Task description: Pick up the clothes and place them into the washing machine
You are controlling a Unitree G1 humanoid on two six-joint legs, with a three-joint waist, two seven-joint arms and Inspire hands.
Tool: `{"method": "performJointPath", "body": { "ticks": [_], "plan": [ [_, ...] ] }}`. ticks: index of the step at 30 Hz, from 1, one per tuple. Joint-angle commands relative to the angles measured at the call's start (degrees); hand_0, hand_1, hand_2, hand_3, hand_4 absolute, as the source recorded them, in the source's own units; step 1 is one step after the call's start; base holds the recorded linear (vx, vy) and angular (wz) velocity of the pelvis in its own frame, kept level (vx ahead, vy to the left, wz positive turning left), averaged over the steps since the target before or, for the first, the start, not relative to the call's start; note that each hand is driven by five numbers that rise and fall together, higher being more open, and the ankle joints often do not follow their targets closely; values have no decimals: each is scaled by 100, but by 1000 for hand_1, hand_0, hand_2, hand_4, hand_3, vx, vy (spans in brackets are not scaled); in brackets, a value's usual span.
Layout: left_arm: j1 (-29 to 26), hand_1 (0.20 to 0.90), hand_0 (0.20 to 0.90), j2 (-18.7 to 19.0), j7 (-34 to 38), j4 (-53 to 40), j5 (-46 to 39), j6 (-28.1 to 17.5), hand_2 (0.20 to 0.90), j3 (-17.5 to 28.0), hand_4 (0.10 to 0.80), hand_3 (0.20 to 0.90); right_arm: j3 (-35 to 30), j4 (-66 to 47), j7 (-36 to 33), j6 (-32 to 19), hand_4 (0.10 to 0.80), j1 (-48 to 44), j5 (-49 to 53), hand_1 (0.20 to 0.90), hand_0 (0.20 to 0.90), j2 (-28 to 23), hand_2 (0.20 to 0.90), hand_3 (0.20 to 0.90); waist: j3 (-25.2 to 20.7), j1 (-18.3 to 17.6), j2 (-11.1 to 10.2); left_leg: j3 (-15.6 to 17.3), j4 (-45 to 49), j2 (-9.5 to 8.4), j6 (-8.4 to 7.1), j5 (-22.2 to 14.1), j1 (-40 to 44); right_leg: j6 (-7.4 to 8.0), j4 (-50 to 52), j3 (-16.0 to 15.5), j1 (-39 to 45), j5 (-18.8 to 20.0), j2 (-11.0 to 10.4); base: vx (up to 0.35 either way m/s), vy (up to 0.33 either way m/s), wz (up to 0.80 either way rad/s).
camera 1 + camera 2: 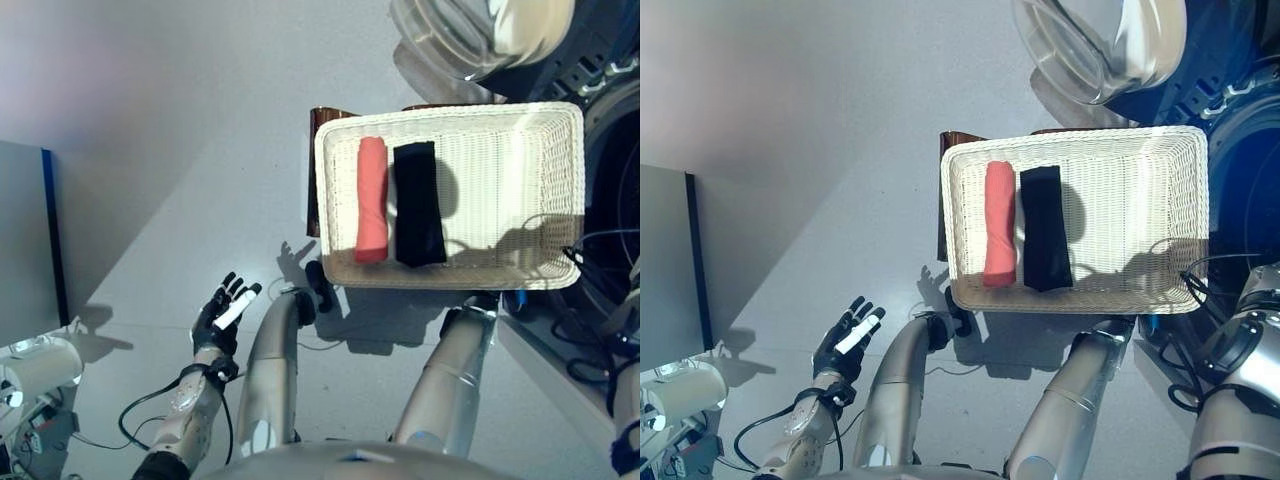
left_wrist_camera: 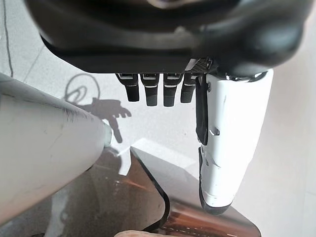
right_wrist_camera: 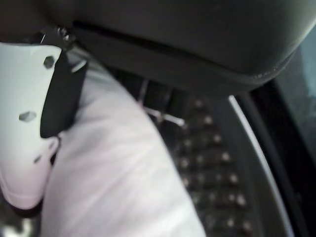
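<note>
A white wicker basket (image 1: 450, 112) holds a rolled pink cloth (image 1: 371, 200) and a folded black cloth (image 1: 418, 205) side by side in its left half. My left hand (image 1: 222, 315) hangs open over the floor at the lower left, far from the basket and holding nothing. My right arm reaches off to the right, into the washing machine (image 1: 1240, 190). In the right wrist view my right hand (image 3: 173, 34) is inside the perforated drum (image 3: 217, 173), thumb and fingers closed around a white cloth (image 3: 113, 177).
The machine's round glass door (image 1: 470, 40) stands open above the basket. A brown stand (image 1: 312, 170) shows under the basket's left edge. A grey cabinet (image 1: 25, 240) stands at the far left, with a white roll (image 1: 40, 370) below it.
</note>
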Motion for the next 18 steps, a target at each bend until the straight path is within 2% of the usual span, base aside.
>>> {"method": "performJointPath", "body": {
  "ticks": [1,5,7,15,18],
  "plan": [
    [254,900,900,299,34,39,61,-324,900,347,800,900,544,-354,149,-544,800,525,-492,900,900,-481,900,900,-263,-132,63,-521,-596,606,-998,148,492,3,-268,86,-113,381,-102,0,0,0],
    [211,900,900,342,-22,42,49,-331,900,379,800,900,675,-330,511,-380,800,488,-408,900,900,-473,900,900,-254,-128,-4,-516,-649,592,-1007,185,512,6,-398,13,-13,452,-102,0,0,0],
    [216,900,900,324,-42,40,40,-340,900,391,800,900,754,-550,663,-451,800,522,-379,900,900,-301,900,900,-238,-141,-53,-510,-696,591,-1010,207,535,6,-500,-27,60,509,-90,0,0,0],
    [158,900,900,353,-206,97,4,-359,900,400,800,900,993,-447,978,-175,800,779,-589,900,900,224,900,900,-212,-60,-213,-598,-1040,510,-1061,420,723,15,-1202,-398,765,839,-143,-9,-25,-3],
    [152,900,900,382,-230,32,-6,-378,900,434,800,900,1066,-683,1179,-132,800,1078,-624,900,900,667,900,900,-174,-46,-302,-680,-1169,420,-1077,521,804,15,-1441,-545,1105,965,-187,-15,-37,13]
  ]
}}
